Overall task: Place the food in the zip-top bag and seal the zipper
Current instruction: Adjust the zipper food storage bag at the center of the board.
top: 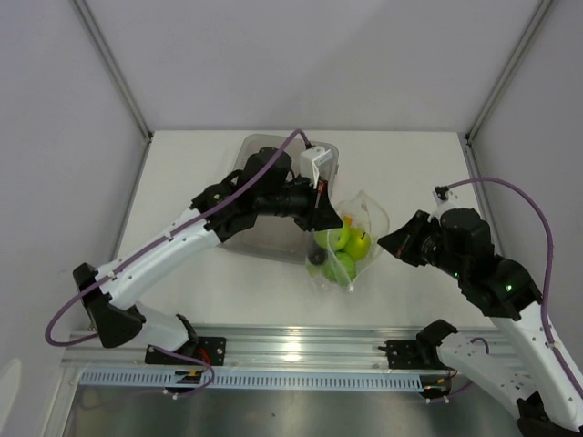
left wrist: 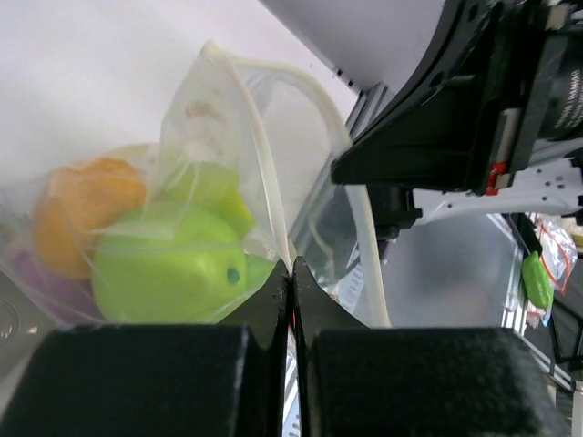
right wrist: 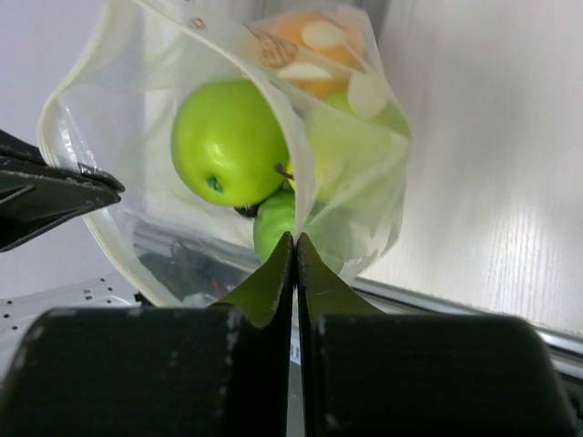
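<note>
The clear zip-top bag (top: 351,238) hangs between my two grippers above the table, its mouth open. Inside it are green fruits (top: 357,244), an orange fruit (top: 346,219) and a dark piece (top: 315,259). My left gripper (top: 321,211) is shut on the bag's left mouth edge; in the left wrist view (left wrist: 291,266) the rim strip (left wrist: 260,155) runs up from its tips, with a green fruit (left wrist: 168,264) and the orange fruit (left wrist: 86,214) behind the plastic. My right gripper (top: 387,242) is shut on the right edge; the right wrist view (right wrist: 295,238) shows a green fruit (right wrist: 228,141) inside.
The grey translucent tray (top: 273,205) lies on the table behind and left of the bag, partly under my left arm. A metal rail (top: 301,350) runs along the near table edge. Grey walls close in the left, back and right sides.
</note>
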